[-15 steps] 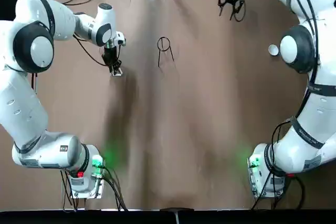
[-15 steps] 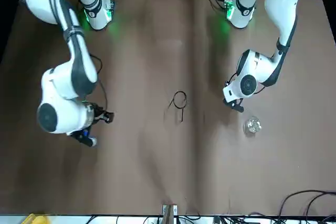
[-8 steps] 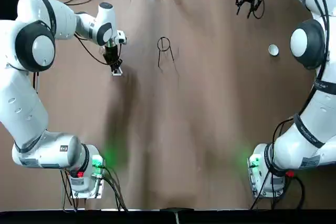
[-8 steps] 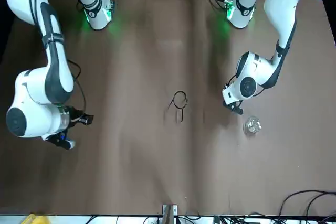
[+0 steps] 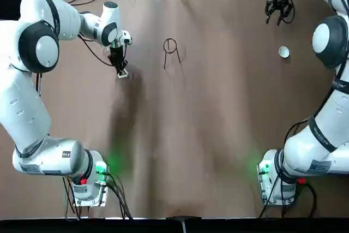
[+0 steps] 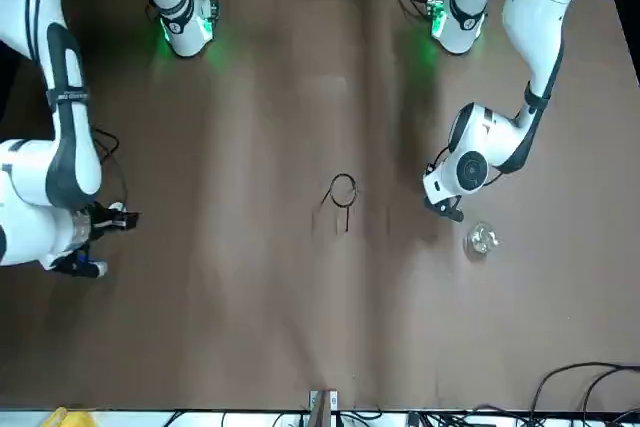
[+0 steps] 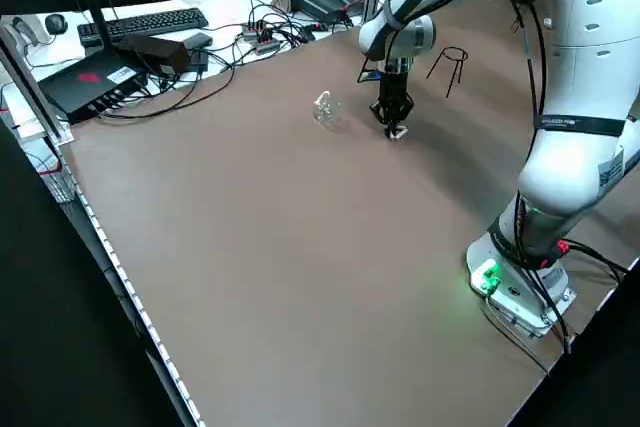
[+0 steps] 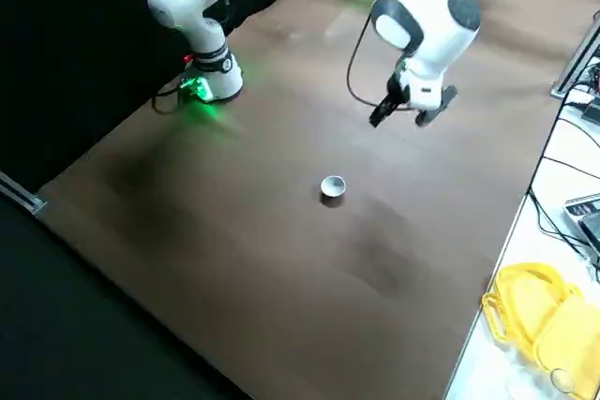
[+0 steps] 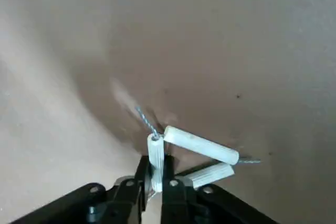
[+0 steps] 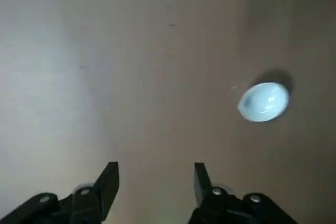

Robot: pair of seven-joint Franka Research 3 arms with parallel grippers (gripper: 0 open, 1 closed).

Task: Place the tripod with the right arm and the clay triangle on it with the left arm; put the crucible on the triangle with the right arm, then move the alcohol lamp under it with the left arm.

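Both arms were glossy white with rounded joint housings and dark bands at the seams — black cables looped along the links. Each round base glowed green. The claws were black, with slim dark fingers.

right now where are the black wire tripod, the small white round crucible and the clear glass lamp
black wire tripod (image 5: 170,46), top view, its ring
small white round crucible (image 5: 283,52), top view, its centre
clear glass lamp (image 6: 482,239), front view, its body

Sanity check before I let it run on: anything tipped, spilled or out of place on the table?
Nothing stands out. The tripod stands upright mid-table, the crucible sits upright, the alcohol lamp is intact, and the left gripper pinches one rod of the clay triangle.
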